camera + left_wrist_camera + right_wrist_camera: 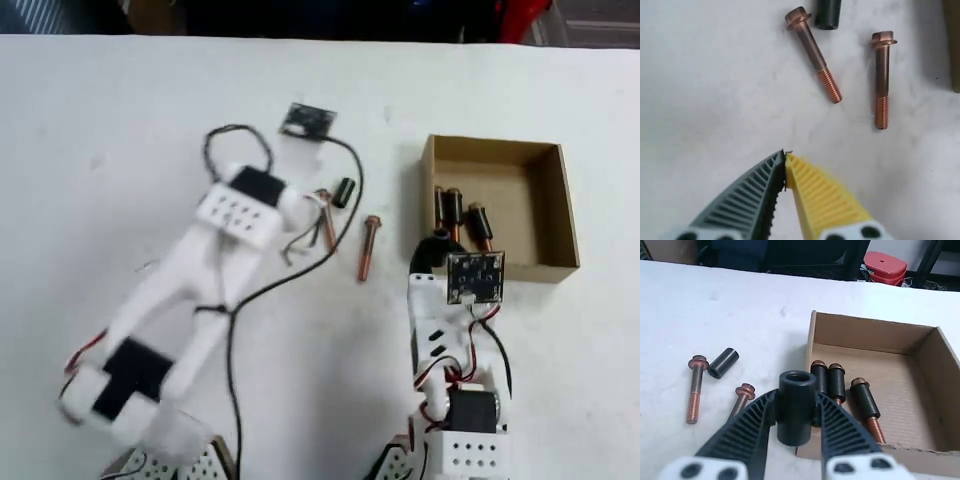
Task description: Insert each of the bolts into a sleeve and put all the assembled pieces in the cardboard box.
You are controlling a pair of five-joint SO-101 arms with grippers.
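The right gripper (796,399) is clamped on a black sleeve (796,385), held upright with its bore upward at the near left corner of the cardboard box (870,322) (three assembled pieces (864,400) lie inside). The left gripper (785,159) is pressed shut on nothing above the table (700,75), near two bolts (813,55) and a spare sleeve (828,12) left of the box. A bolt is best gripped near its head, so the threaded tip is left free for the bore.

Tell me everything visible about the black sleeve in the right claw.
The sleeve is a short, matte black tube, metal or plastic by its look, with a round bore open at the top. It stands roughly upright, pinched at mid-height by the ribbed right claw, by a corner of the cardboard box. The bore looks empty.
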